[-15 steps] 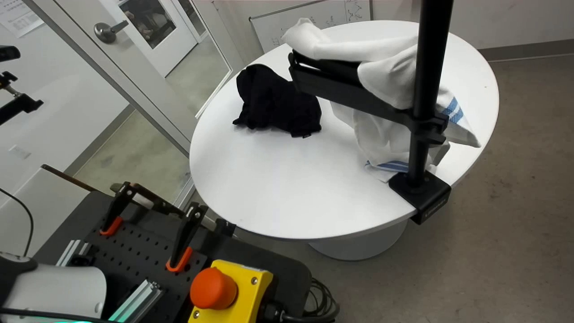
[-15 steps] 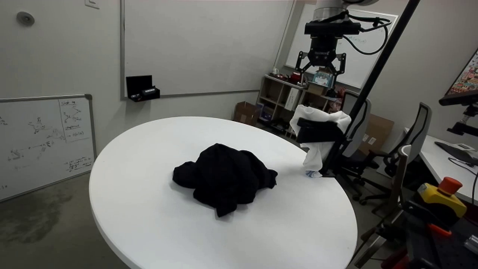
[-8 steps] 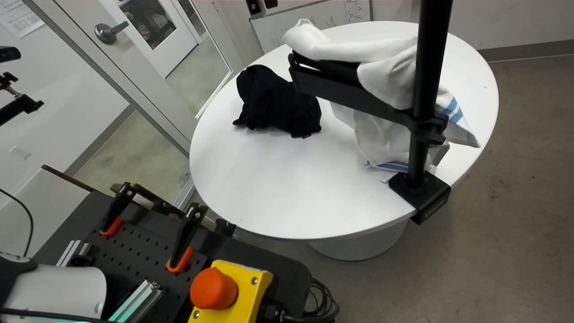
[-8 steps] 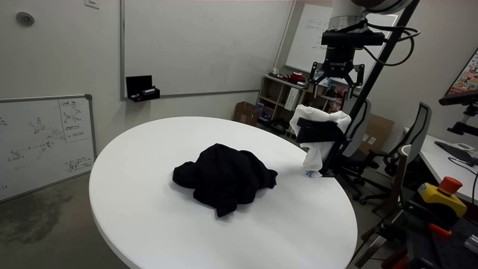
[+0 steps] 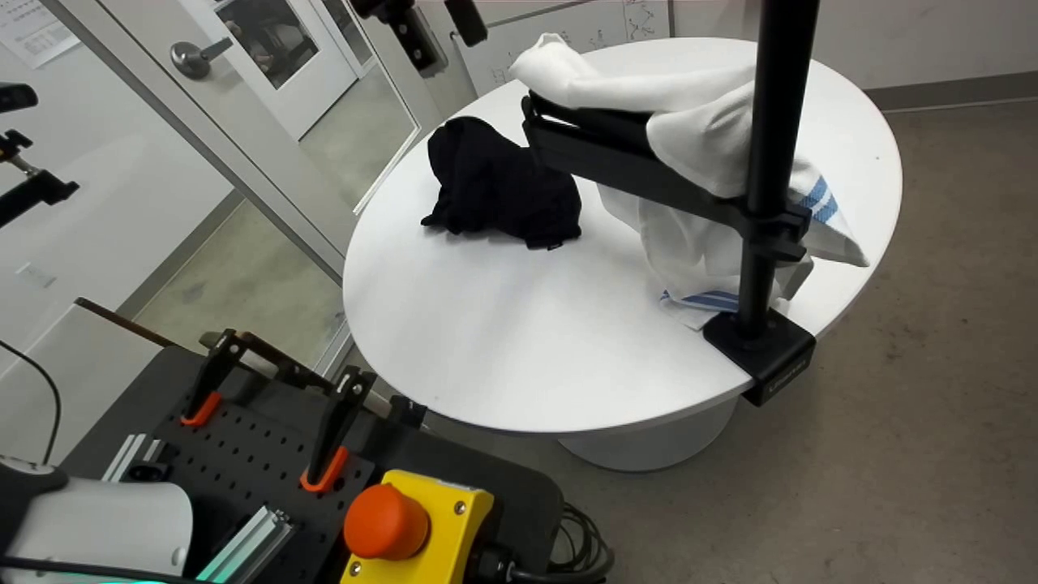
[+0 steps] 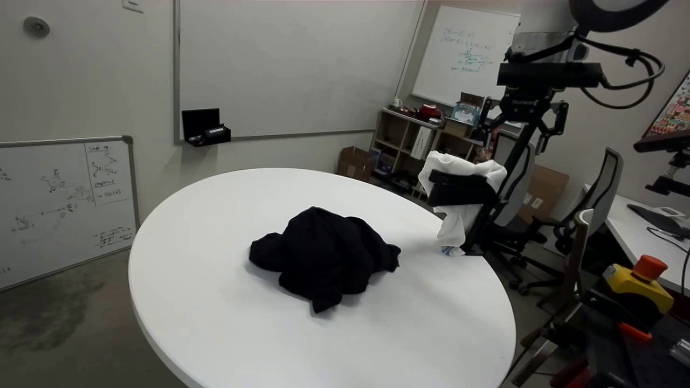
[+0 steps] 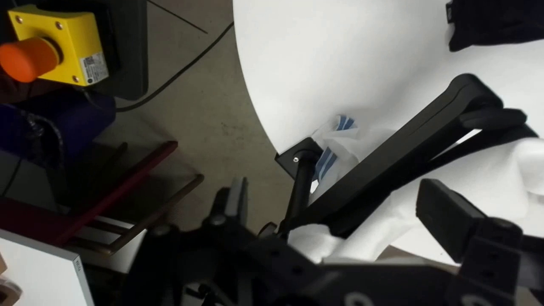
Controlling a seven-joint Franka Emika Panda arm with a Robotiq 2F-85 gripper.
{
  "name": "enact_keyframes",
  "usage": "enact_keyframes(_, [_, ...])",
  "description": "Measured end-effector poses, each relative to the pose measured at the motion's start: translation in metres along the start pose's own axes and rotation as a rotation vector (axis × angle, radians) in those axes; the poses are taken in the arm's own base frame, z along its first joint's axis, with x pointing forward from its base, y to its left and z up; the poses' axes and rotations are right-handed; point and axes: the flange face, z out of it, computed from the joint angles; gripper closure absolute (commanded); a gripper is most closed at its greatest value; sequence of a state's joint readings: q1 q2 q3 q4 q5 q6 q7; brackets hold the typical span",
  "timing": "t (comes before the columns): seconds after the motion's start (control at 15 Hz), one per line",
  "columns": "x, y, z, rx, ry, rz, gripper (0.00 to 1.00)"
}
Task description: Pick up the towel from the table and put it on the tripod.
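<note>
A white towel with blue stripes (image 5: 701,134) hangs over the arm of a black stand (image 5: 762,268) clamped to the table edge; its striped lower end reaches down to the tabletop. The towel also shows in an exterior view (image 6: 463,164) and the wrist view (image 7: 382,221). A crumpled black cloth (image 5: 503,186) lies on the white round table (image 5: 519,341), and also shows in an exterior view (image 6: 323,253). My gripper (image 6: 511,141) is open and empty, above the towel and stand; its fingers are wide apart in the wrist view (image 7: 338,199). It also enters at the top of an exterior view (image 5: 450,47).
The stand's upright pole (image 6: 539,102) rises beside my gripper. A yellow box with a red button (image 5: 438,519) sits on the black cart (image 5: 268,430) by the table. Chairs (image 6: 598,188) stand behind the table edge. A glass door (image 5: 268,138) is beside the table.
My gripper has moved right and somewhat lower in an exterior view, appearing larger, and has come into sight at the top of an exterior view. The towel, stand and black cloth have not moved.
</note>
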State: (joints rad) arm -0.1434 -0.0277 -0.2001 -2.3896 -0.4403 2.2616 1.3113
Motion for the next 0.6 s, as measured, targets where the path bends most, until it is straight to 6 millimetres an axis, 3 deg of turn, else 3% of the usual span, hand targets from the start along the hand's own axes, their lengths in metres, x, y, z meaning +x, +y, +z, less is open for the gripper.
enact_keyframes(0.33, [-0.002,0.029,-0.007,-0.011,0.248,0.022,0.0])
enact_keyframes(0.6, [-0.006,0.034,-0.006,0.004,0.368,-0.009,0.0])
